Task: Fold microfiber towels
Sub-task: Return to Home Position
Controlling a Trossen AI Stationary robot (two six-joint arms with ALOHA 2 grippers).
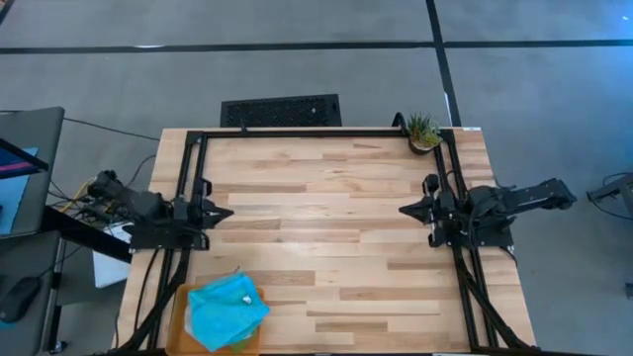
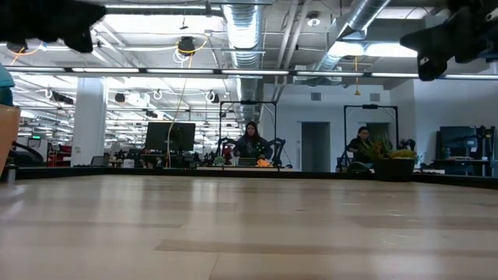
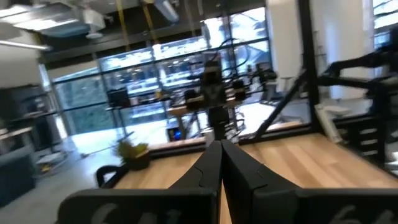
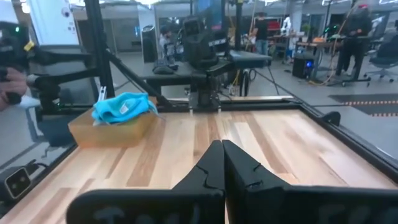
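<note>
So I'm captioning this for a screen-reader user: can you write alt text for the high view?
Overhead, a turquoise-blue towel lies heaped in an orange tray at the lower-left corner of the wooden table. The left arm and right arm sit at opposite sides, jaws shut and pointing inward, and a small potted plant stands at the upper-right corner.

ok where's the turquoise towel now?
High view: turquoise towel sits in the orange tray at the table's bottom-left corner, left arm's side, apart from the left gripper.
</note>
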